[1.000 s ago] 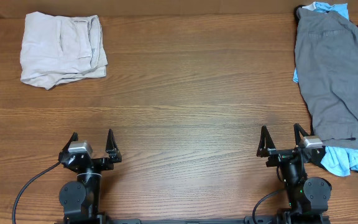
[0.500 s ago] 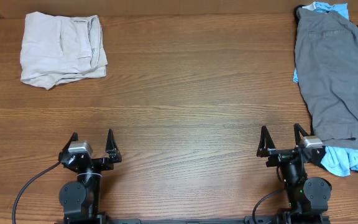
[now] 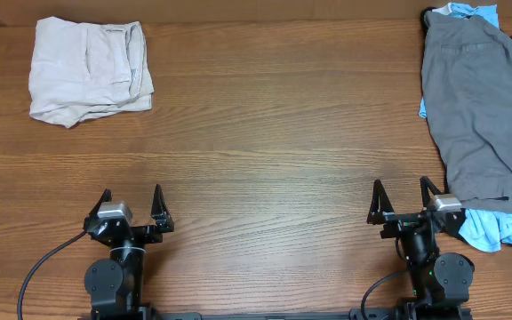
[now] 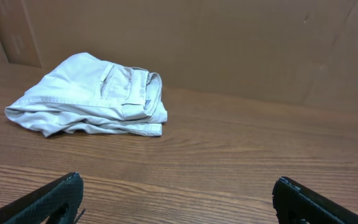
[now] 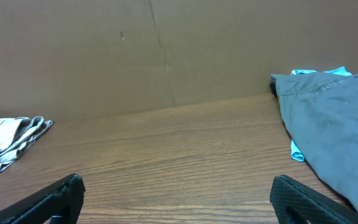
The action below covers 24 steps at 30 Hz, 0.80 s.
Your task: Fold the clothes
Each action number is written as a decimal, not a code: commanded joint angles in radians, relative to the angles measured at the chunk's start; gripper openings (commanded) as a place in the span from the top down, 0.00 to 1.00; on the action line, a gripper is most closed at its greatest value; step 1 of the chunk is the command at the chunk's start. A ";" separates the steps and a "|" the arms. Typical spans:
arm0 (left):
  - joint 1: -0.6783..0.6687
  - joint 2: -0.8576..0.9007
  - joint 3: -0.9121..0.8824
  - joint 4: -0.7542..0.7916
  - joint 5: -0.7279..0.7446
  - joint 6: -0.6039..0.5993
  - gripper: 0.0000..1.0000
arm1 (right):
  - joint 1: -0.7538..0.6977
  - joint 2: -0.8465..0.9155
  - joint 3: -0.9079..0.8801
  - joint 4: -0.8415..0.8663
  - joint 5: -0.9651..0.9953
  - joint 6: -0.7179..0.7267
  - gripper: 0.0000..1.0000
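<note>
Mid-grey shorts (image 3: 483, 111) lie spread on top of a pile at the table's right edge, over a light blue garment (image 3: 485, 229) and a black one (image 3: 430, 15). They also show in the right wrist view (image 5: 340, 118). A folded beige garment (image 3: 87, 69) lies at the far left, and shows in the left wrist view (image 4: 92, 96). My left gripper (image 3: 132, 206) is open and empty near the front edge. My right gripper (image 3: 406, 201) is open and empty, just left of the pile's near end.
The wooden table (image 3: 274, 133) runs between the two piles. A brown cardboard wall (image 4: 229, 43) stands behind the table's far edge. Both arm bases sit at the front edge.
</note>
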 commanded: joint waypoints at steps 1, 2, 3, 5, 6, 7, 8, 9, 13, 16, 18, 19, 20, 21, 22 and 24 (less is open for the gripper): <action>-0.002 -0.012 -0.003 -0.003 -0.010 0.020 0.00 | -0.004 -0.010 -0.010 0.004 0.001 0.004 0.00; -0.002 -0.012 -0.003 -0.003 -0.010 0.020 0.00 | -0.004 -0.010 -0.010 0.004 0.005 0.003 0.00; -0.002 -0.012 -0.003 -0.003 -0.010 0.020 0.00 | -0.004 -0.010 -0.010 0.004 0.009 0.004 0.00; -0.002 -0.012 -0.003 -0.003 -0.010 0.020 0.00 | -0.004 -0.010 -0.010 0.004 0.009 0.004 0.00; -0.002 -0.012 -0.003 -0.003 -0.010 0.020 0.00 | -0.004 -0.010 -0.010 0.004 0.009 0.004 0.00; -0.002 -0.012 -0.003 -0.003 -0.010 0.020 0.00 | -0.004 -0.010 -0.010 0.004 0.009 0.004 0.00; -0.002 -0.012 -0.003 -0.003 -0.010 0.020 0.00 | -0.004 -0.010 -0.010 0.004 0.009 0.003 0.00; -0.002 -0.012 -0.003 -0.003 -0.010 0.020 0.00 | -0.004 -0.010 -0.010 0.004 0.009 0.004 0.00; -0.002 -0.012 -0.003 0.004 -0.010 0.020 0.00 | -0.004 -0.010 -0.010 0.004 0.023 0.004 0.00; -0.002 -0.012 -0.003 -0.003 -0.009 0.020 0.00 | -0.004 -0.010 -0.010 0.004 0.024 0.003 0.00; -0.002 -0.012 -0.003 -0.003 -0.009 0.020 0.00 | -0.004 -0.010 -0.010 0.004 0.024 0.004 0.00; -0.002 -0.012 -0.003 -0.003 -0.010 0.020 0.00 | -0.004 -0.010 -0.010 0.004 0.032 0.003 0.00; -0.002 -0.012 -0.003 -0.002 -0.010 0.020 0.00 | -0.004 -0.010 -0.010 0.017 0.046 0.004 0.00; -0.002 -0.012 -0.003 0.006 -0.011 0.020 0.00 | -0.004 -0.010 -0.010 0.032 0.042 0.004 0.00; -0.002 -0.012 -0.003 0.017 -0.010 0.020 0.00 | -0.004 -0.010 -0.010 0.052 0.037 0.004 0.00; -0.002 -0.012 -0.003 0.017 -0.010 0.020 0.00 | -0.004 -0.010 -0.010 0.085 0.037 0.004 0.00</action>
